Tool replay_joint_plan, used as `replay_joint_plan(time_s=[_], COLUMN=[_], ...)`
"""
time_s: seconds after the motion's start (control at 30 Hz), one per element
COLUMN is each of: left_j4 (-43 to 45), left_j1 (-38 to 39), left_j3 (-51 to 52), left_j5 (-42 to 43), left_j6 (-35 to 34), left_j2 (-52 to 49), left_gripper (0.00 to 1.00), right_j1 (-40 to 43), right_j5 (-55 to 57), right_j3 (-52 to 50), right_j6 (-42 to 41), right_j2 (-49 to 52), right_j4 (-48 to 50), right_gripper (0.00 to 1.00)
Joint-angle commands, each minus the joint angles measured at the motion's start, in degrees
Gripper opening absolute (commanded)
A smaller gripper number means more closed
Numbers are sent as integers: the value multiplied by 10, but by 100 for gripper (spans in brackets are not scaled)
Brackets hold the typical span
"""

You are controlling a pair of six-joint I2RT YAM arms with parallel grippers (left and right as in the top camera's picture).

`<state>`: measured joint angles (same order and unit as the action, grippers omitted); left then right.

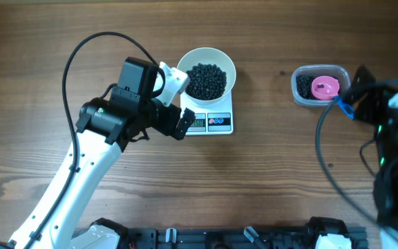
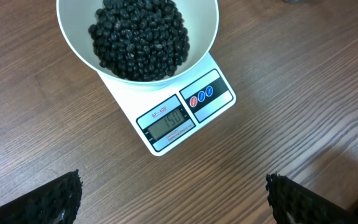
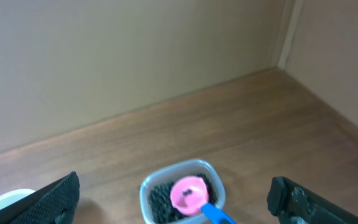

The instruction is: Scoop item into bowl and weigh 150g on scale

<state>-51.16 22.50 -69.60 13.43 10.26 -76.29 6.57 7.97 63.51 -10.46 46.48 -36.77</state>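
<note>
Nearest me, my left gripper (image 1: pixel 179 104) hangs with jaws wide and empty, just left of the small white rectangular digital scale (image 1: pixel 220 122).
Tiny round black beans (image 1: pixel 206 80) fill the round glossy white bowl (image 1: pixel 185 66) on the scale's far half; I read the grey display (image 2: pixel 169 123) as on target. My right gripper (image 1: pixel 354 90), jaws equally wide, faces the clear plastic tub (image 1: pixel 302 97) holding a pink scoop (image 1: pixel 325 86), well to the right. I judge the beans loose and quick to roll, and the bowl rigid but slick, so I would grip its rim and keep it level.
</note>
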Motion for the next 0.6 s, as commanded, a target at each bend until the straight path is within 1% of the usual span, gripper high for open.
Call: replay_joint_plan(time_s=[0.0, 0.13, 0.37, 0.47, 0.57], left_j4=[1, 1, 1, 1, 1], left_j1=[3, 3, 3, 3, 3], left_j3=[-9, -9, -9, -9, -9], left_j5=[9, 9, 9, 9, 9], left_j6=[9, 9, 9, 9, 9], left_j2=[2, 2, 2, 2, 2], left_gripper=[100, 100, 100, 100, 100], right_j1=[-9, -21, -22, -23, -23], right_j5=[23, 23, 16, 7, 2], right_j3=[-84, -201, -379, -434, -467], right_j6=[12, 12, -7, -13, -18], right_j2=[-71, -162, -268, -300, -330], right_j4=[25, 116, 277, 322, 334], right_gripper=[100, 100, 100, 100, 100])
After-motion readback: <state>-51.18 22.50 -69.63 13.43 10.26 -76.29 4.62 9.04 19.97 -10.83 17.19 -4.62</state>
